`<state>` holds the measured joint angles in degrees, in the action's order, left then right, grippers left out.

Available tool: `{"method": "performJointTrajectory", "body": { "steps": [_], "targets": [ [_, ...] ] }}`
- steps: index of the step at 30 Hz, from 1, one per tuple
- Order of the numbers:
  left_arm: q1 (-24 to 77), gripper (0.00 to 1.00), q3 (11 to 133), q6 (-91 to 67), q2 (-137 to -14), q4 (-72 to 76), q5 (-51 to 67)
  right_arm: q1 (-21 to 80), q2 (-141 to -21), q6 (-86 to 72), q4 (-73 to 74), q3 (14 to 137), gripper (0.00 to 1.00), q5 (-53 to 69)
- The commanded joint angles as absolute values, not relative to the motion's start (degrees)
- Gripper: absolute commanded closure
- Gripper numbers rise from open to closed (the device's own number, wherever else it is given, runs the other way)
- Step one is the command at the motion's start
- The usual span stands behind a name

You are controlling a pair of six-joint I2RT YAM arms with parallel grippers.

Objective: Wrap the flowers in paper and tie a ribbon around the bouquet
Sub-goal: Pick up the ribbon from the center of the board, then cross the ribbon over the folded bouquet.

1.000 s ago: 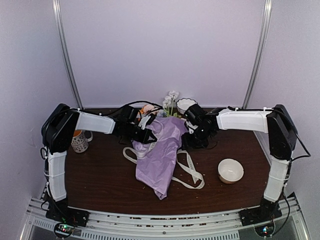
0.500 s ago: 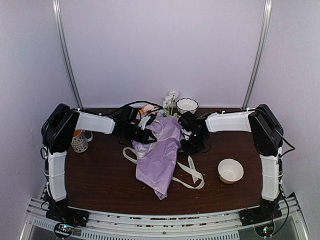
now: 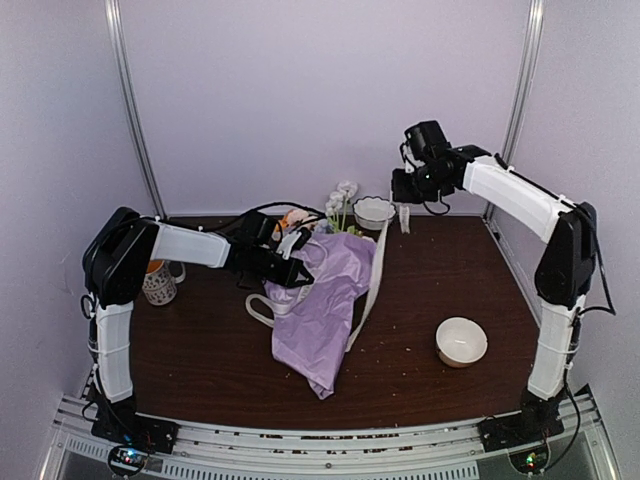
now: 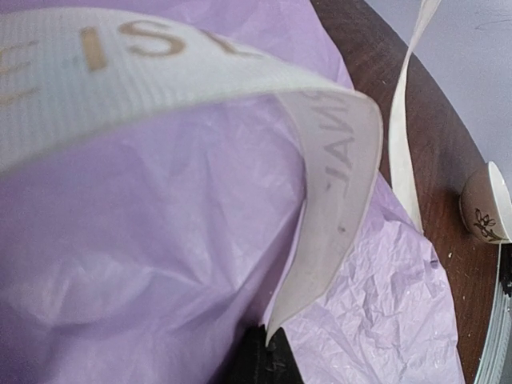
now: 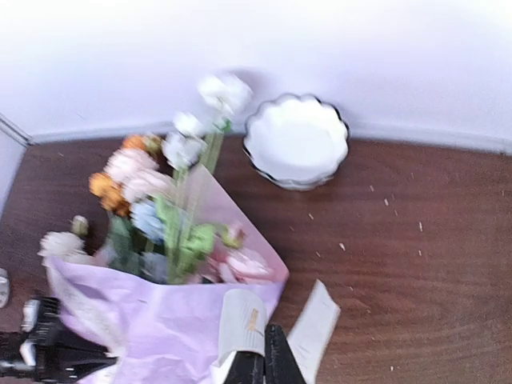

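Your right gripper (image 3: 401, 190) has just pinched the cream fabric ribbon (image 3: 375, 265) and hoisted it above the purple crinkled-paper bouquet (image 3: 320, 310). Your left gripper (image 3: 296, 272) apparently pinches its other end, so tying can begin.

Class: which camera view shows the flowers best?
The right wrist view: the flowers fill its left side, with blooms and stems visible. The top external view shows only a few small blooms past the paper. The left wrist view shows none.

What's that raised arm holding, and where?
The right gripper pinches the ribbon near one end; the rest runs down to the bouquet.
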<state>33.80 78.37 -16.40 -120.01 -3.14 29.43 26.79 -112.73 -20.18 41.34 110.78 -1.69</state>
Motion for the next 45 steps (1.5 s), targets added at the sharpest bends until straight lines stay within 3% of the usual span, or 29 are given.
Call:
{"method": "performJointTrajectory", "body": {
  "steps": [1,7,12,23,30,45],
  "targets": [
    [32.9,1.00,77.9,-15.3,-120.0,-3.1,27.6,32.5,-108.3,-16.7,40.0,111.9,1.00,2.5],
    [32.5,1.00,78.7,-15.1,-119.8,-3.4,29.2,40.6,-109.9,-15.7,33.3,108.7,1.00,10.2],
    [30.5,1.00,75.9,-19.6,-117.7,4.2,34.0,41.5,-116.5,-21.6,29.2,107.8,1.00,19.0],
    [29.0,1.00,71.9,-22.0,-114.0,12.7,37.2,39.3,-125.8,-31.4,24.6,107.2,1.00,21.6],
    [28.8,1.00,65.2,-24.4,-110.5,25.6,38.6,38.2,-131.3,-33.1,28.0,113.4,1.00,18.7],
    [33.1,1.00,63.8,-8.7,-102.9,24.7,41.0,38.3,-135.3,-35.0,23.6,114.3,1.00,27.8]
  ]
}}
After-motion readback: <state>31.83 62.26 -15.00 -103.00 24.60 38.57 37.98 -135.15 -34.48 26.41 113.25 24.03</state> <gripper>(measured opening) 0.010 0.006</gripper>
